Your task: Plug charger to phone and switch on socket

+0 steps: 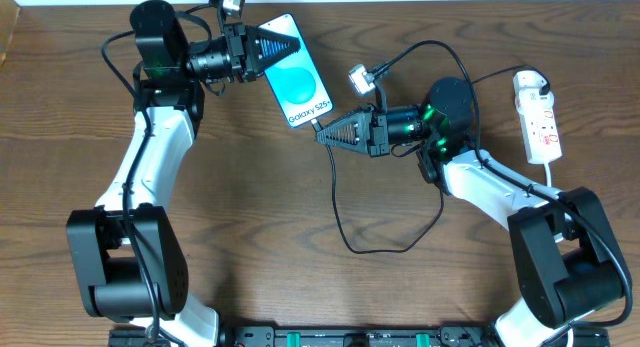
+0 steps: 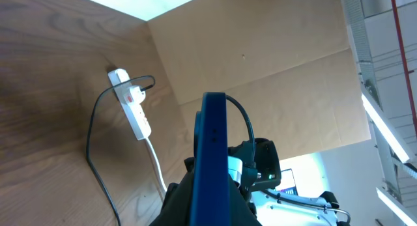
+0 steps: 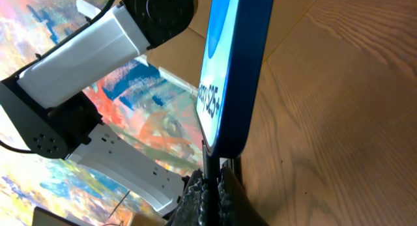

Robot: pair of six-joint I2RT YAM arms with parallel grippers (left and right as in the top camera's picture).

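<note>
The phone [image 1: 297, 85], with a light-blue screen and dark text at its near end, is held at its far end by my left gripper [image 1: 283, 47], which is shut on it. It shows edge-on in the left wrist view [image 2: 213, 148]. My right gripper [image 1: 323, 133] is shut on the charger's black connector tip [image 3: 211, 174], which sits right at the phone's bottom end [image 3: 236, 76]. The black cable [image 1: 345, 222] loops over the table to the white adapter [image 1: 529, 84] on the socket strip [image 1: 540, 122], which also shows in the left wrist view [image 2: 135, 112].
The wooden table [image 1: 260, 217] carries the cable loop in its middle. A cardboard wall [image 2: 260, 63] stands behind the strip. The strip's white cord [image 2: 156, 164] runs toward the front. A small white camera [image 1: 359, 80] sits above my right wrist.
</note>
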